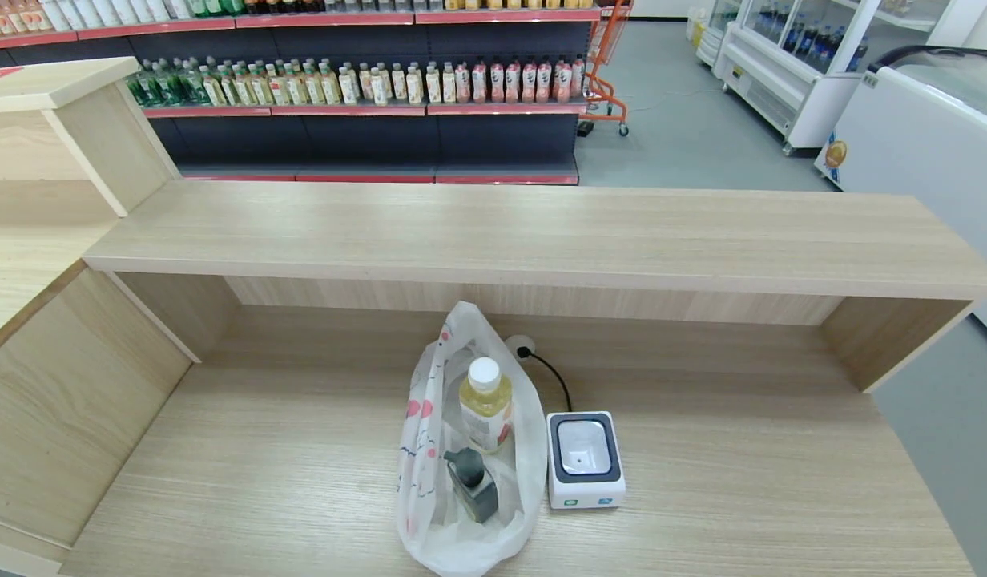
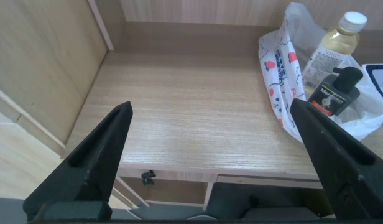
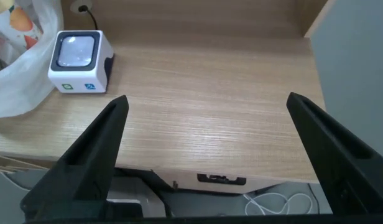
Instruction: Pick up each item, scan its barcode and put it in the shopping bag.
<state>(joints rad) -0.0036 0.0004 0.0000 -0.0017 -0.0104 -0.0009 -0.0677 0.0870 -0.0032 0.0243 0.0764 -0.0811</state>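
While both arms hang over the near edge of the tabletop (image 1: 742, 481), I see the left gripper (image 2: 210, 109) spread wide with nothing between its fingers. The right gripper (image 3: 207, 102) is just as wide and empty. Further in, around the middle of the tabletop, the shopping bag (image 1: 429, 481) lies slumped open. Inside it sit a dark pump bottle (image 1: 471, 485), nearer me, and a pale drink bottle (image 1: 485, 405) with a white cap behind it. Both look bagged, so I judge the task close to finished. The bag is thin, floppy film, so I'd lift it by its gathered top edge, never the wall. The drink looks full, so fairly heavy and slick, and I'd grip its body below the cap. Just beside the bag, on its right, the scanner (image 1: 585, 458) faces up, its cable (image 1: 553, 373) running toward the rear edge.
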